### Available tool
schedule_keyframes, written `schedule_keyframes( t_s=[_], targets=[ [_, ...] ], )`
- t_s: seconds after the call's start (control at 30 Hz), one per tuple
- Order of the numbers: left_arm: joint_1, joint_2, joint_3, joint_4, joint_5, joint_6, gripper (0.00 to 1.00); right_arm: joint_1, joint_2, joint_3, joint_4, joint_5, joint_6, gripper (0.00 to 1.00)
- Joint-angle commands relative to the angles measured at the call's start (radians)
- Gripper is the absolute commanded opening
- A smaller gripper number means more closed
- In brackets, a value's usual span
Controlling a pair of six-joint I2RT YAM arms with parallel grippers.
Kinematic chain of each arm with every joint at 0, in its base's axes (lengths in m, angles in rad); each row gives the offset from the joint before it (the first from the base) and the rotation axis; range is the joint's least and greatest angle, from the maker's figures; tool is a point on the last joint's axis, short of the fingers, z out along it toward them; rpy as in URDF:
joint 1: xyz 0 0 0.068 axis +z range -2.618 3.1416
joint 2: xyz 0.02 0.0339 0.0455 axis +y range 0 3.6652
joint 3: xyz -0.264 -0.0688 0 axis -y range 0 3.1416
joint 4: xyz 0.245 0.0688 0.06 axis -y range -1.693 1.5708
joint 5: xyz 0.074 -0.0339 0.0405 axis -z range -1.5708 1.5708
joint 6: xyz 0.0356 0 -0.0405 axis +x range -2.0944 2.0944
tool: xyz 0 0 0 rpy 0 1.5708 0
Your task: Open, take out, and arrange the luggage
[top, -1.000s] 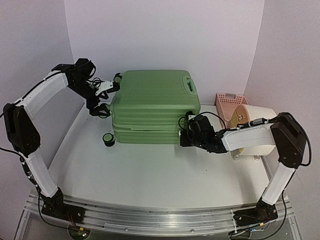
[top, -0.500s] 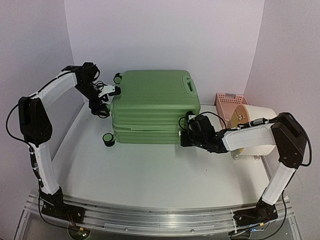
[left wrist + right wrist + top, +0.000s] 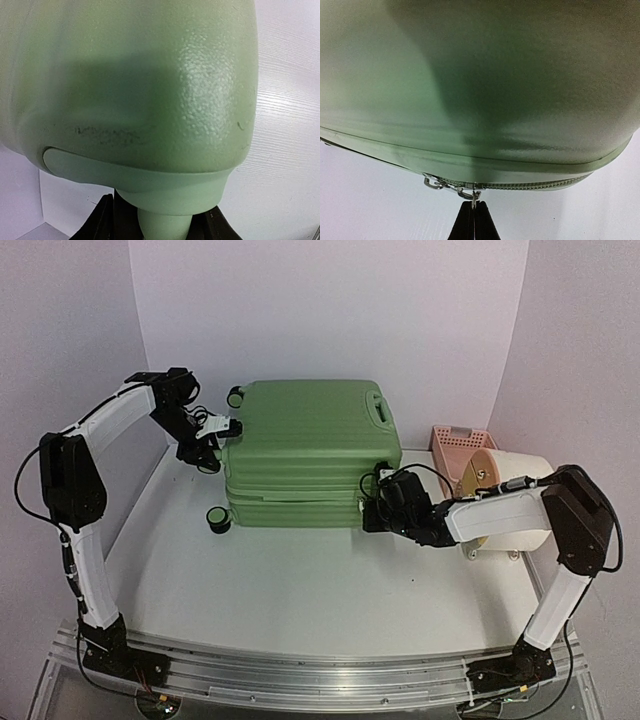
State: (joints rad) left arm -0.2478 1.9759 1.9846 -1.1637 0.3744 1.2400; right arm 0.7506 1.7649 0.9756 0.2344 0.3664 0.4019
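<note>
At the left, the left pincer is up against the upper near left corner of the luggage, beside a wheel. In its wrist view the two black fingers sit either side of a green stub under that corner, close enough that it looks clamped, though how firmly I cannot tell.

The luggage lies flat and closed on the table, midway along the far edge. Its two shells are together and the zip is done up wherever it shows.

At the near right corner of the luggage, the right pincer is fully closed, its tips pinching the metal zip pull.

A pink basket and a cream drum stand toward the right edge, the drum tipped on its side behind the right arm.

By my reading the task is only starting. One arm steadies the luggage and the other has the pull, but no length of zip looks undone. Unzipping, lifting the lid, taking out the contents and arranging them are all left to do. What is inside cannot be seen.
</note>
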Motion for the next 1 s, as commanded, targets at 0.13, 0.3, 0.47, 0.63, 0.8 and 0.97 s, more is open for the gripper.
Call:
schedule_keyframes(
  t_s=[0.13,0.3,0.47,0.63,0.8,0.97],
  targets=[
    [0.001,-0.06,-0.027,0.004,0.046,0.002,0.0,-0.078,-0.004,-0.033,0.066,0.104,0.102,0.03],
    [0.002,-0.079,-0.045,0.02,0.051,0.013,0.0,-0.096,0.014,-0.025,0.086,0.105,0.122,0.05],
    [0.001,-0.093,-0.072,0.031,0.062,0.021,0.0,-0.096,0.027,0.005,0.086,0.145,0.145,0.15],
    [0.001,-0.097,-0.075,0.03,0.07,0.023,0.0,-0.095,0.036,0.02,0.086,0.163,0.132,0.17],
    [0.002,-0.097,-0.079,0.03,0.069,0.025,0.0,-0.097,0.064,0.048,0.086,0.12,0.094,0.05],
    [0.003,-0.105,-0.089,0.027,0.062,0.031,0.0,-0.104,0.035,0.025,0.086,0.12,0.091,0.0]
  ],
)
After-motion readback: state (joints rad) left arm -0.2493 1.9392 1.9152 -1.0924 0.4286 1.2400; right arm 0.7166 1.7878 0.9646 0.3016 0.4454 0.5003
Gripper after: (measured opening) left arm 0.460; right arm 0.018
